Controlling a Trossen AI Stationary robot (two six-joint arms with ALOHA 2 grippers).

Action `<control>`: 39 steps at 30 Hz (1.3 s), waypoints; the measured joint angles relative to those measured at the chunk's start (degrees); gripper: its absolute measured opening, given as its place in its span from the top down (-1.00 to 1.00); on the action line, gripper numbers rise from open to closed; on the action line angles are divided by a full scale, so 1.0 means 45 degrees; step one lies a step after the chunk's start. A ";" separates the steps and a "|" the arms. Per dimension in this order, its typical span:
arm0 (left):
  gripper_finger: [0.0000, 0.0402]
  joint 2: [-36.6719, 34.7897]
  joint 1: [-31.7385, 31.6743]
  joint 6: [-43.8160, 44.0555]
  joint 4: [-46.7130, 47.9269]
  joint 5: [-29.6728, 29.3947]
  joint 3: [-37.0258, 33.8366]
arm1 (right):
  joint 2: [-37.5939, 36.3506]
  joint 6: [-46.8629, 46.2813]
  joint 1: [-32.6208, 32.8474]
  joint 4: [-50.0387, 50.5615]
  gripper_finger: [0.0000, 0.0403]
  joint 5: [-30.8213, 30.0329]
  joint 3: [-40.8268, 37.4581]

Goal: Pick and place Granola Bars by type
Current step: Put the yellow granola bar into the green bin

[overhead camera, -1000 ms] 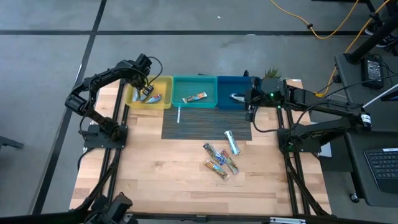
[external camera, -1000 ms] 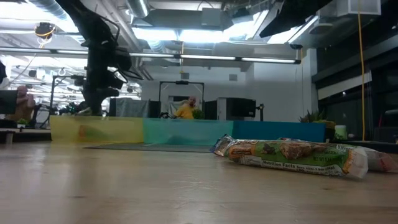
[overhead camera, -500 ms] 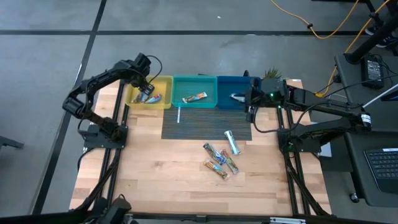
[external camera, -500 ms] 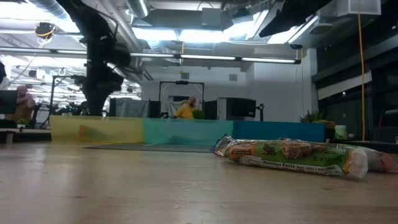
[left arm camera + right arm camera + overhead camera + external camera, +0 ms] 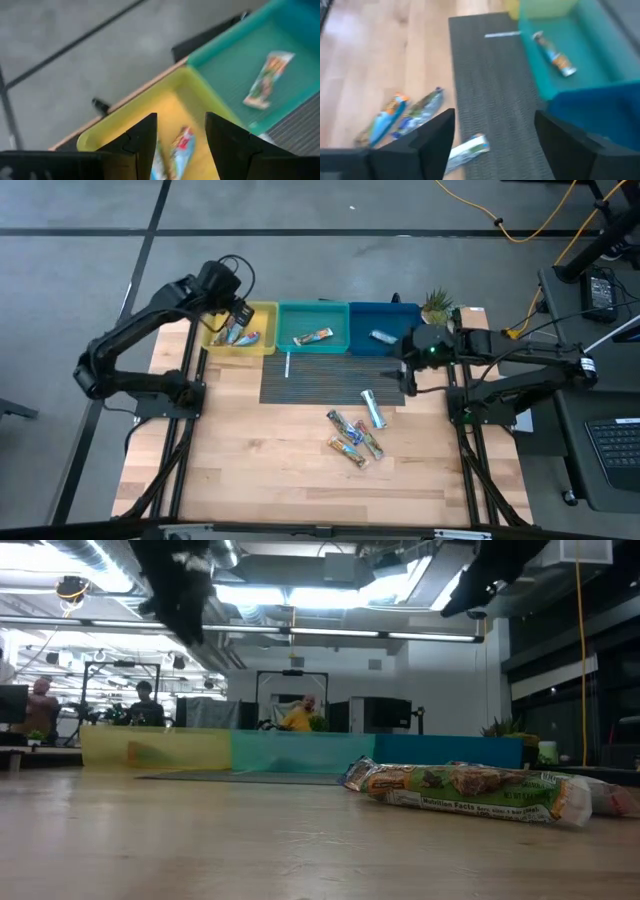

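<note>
My left gripper (image 5: 181, 136) hung above the yellow bin (image 5: 262, 320), jaws parted, gripping nothing and touching nothing. Through the gap between my left fingers (image 5: 142, 137) I saw a red-and-blue bar (image 5: 182, 145) lying on the yellow bin's floor, with another partly hidden beside it. From above, that bin held two or three bars (image 5: 237, 334); I could not settle the count.

Next along, the teal bin (image 5: 313, 312) held one tan bar (image 5: 313, 336), seen from above and from both wrists. The blue bin (image 5: 385, 313) held one silver bar (image 5: 382, 336), visible only from above.

A white strip (image 5: 287, 365) lay at the left edge of the dark ribbed mat (image 5: 320, 383) in front of the bins.

My right gripper (image 5: 495, 135) hung over the mat's right end, near the blue bin, jaws spread wide and empty.

On the mat's front edge lay one silver bar (image 5: 373, 408). On the wood table (image 5: 240, 460) just in front lay a cluster of three printed bars (image 5: 354, 438). The table-level camera showed one green-and-tan bar (image 5: 465, 792) close up, and people far behind the bins.
</note>
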State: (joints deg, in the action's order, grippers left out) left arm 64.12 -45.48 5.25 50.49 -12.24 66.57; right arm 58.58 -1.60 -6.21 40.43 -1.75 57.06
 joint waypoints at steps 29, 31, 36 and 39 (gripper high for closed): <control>0.24 -0.1088 0.2686 -0.1007 -0.1178 -0.0639 0.0023 | 0.6796 -1.2901 0.2480 0.1090 -0.56 -0.0377 0.0005; 0.24 -0.1088 0.2730 -0.1012 -0.1178 -0.0634 0.0023 | 0.7170 -1.3130 0.2568 0.1148 -0.56 -0.0381 0.0005; 0.24 -0.1088 0.2789 -0.1154 -0.1178 -0.0620 0.0023 | 0.8090 -1.3246 0.2596 0.1159 -0.54 -0.0513 0.0005; 0.24 -0.1088 0.2789 -0.1139 -0.1178 -0.0610 0.0023 | 0.8541 -1.3216 0.2591 0.1159 -0.49 -0.0522 0.0005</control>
State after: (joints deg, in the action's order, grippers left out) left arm 59.22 -32.93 0.12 45.19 -14.98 66.67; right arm 97.01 -61.08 5.45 45.65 -4.10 57.08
